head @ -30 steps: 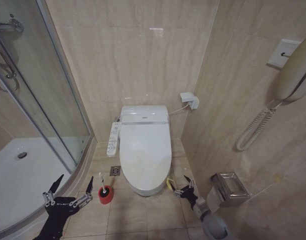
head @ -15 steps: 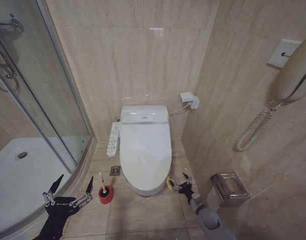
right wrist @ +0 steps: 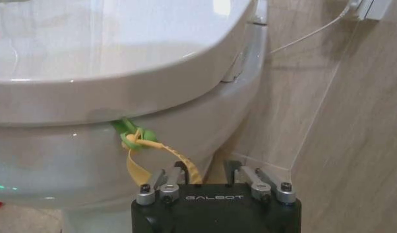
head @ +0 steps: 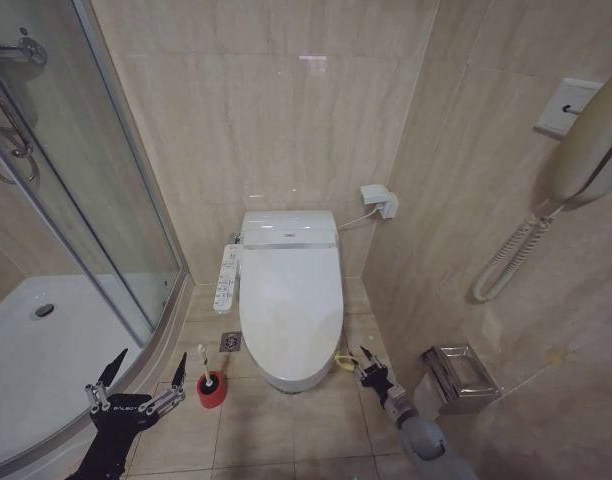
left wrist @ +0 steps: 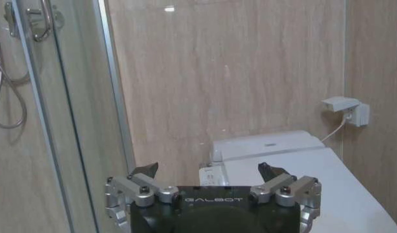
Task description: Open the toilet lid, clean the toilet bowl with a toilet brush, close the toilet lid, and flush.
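The toilet lid (head: 290, 305) lies closed and flat on the floor-standing toilet, which stands against the back wall between the shower enclosure (head: 56, 250) and the right-hand wall. A yellow strap (right wrist: 161, 155) with a green knot (right wrist: 132, 137) hangs from under the lid's front edge on the robot's right side. The right gripper (head: 369, 367) reaches low and forward beside the toilet's front right corner, just beside this strap; its fingers are still parted fairly wide and grip nothing. The right wrist view shows the strap's loop lying close to the fingertips (right wrist: 180, 167), a relation the head view renders too small to judge. The toilet brush (head: 203, 368) stands upright in its red holder (head: 212, 389) on the floor at the toilet's front left. The left gripper (head: 138, 384) hangs low near the shower enclosure, left of the brush, fingers spread wide and empty. The left wrist view shows the control panel (left wrist: 211, 175) beyond its fingers.
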